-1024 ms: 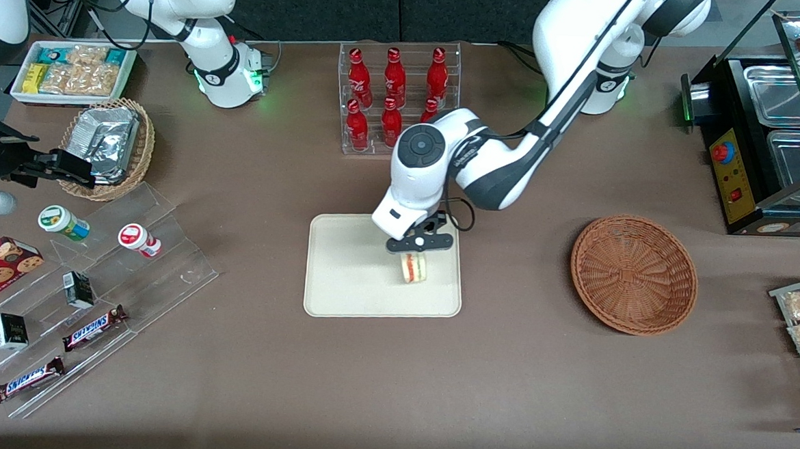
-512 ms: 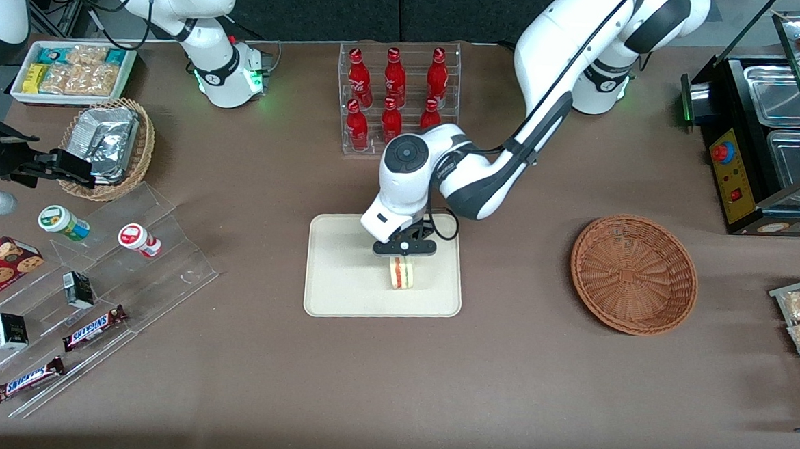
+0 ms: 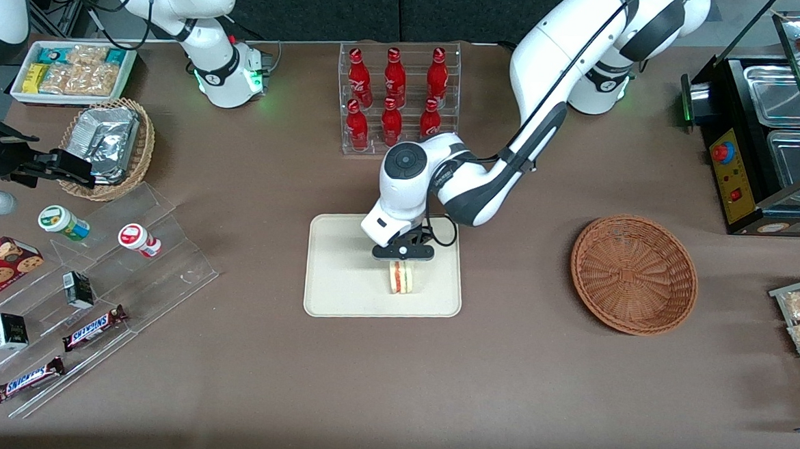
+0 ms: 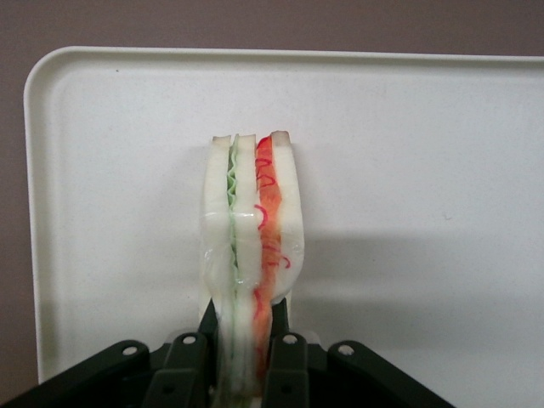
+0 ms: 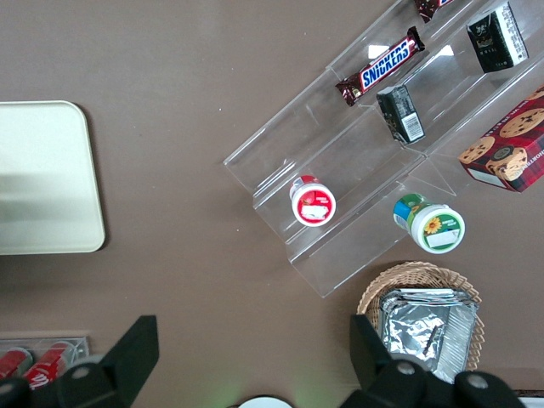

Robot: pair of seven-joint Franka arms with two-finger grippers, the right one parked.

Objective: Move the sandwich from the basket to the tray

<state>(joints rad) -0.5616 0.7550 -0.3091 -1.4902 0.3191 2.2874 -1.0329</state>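
Brown counter shot: over the last second the gripper [image 3: 402, 252] dropped low over the tray [image 3: 342, 283], jaws pinching the sandwich [image 3: 401, 277], basket [image 3: 633, 274] empty, so release looks close.

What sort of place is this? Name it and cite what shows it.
Probably a mock snack shop or kiosk set up for robot trials: a rack of red soda bottles, Snickers bars on clear display steps, and a food warmer. The tool, shut on the sandwich, is over the tray.
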